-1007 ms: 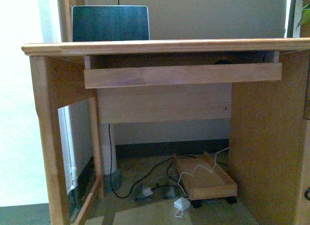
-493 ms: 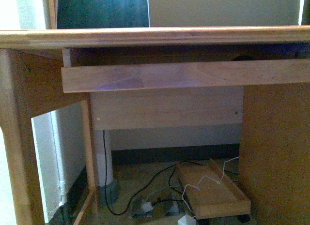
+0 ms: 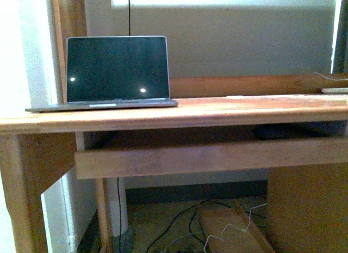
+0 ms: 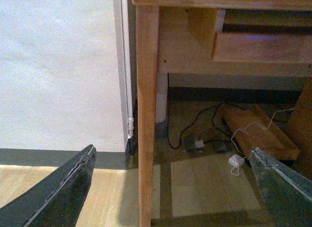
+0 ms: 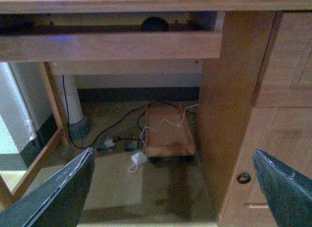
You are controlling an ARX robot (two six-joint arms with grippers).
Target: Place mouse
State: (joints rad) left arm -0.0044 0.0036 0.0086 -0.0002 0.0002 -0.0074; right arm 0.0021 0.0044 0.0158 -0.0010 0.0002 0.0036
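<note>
- Far left of the front view: open laptop (image 3: 116,71) on the left part of the desk (image 3: 228,112) top, screen dark apart from two small bright glints, thin black cord (image 3: 129,13) on the wall behind it.
- Directly under the desk top: pull-out shelf (image 3: 206,158) with a plain wooden front board across most of the width.
- Further right, in the shadowed gap between desk top and shelf: mouse (image 3: 274,132), a dark rounded shape lying on the shelf. Visible from the right wrist too, as a dark dome (image 5: 155,24) just behind the front board.
- Far right on the desk top: flat white object (image 3: 334,90) with a white lead, too blurred to name.
- On the floor beneath: dark cables (image 3: 118,204), a low wooden stand (image 5: 168,132) and a white adapter (image 5: 139,158) just beside its front corner.
- Left gripper (image 4: 171,151): fingers (image 4: 53,193) spread wide, nothing between them, low before the desk's left leg, well apart from the mouse.
- Right gripper (image 5: 173,151): fingers (image 5: 287,190) likewise wide apart and empty, low before the space under the desk, well below the mouse.
- Right of that space: cupboard door (image 5: 282,139) with a round knob (image 5: 243,177).
</note>
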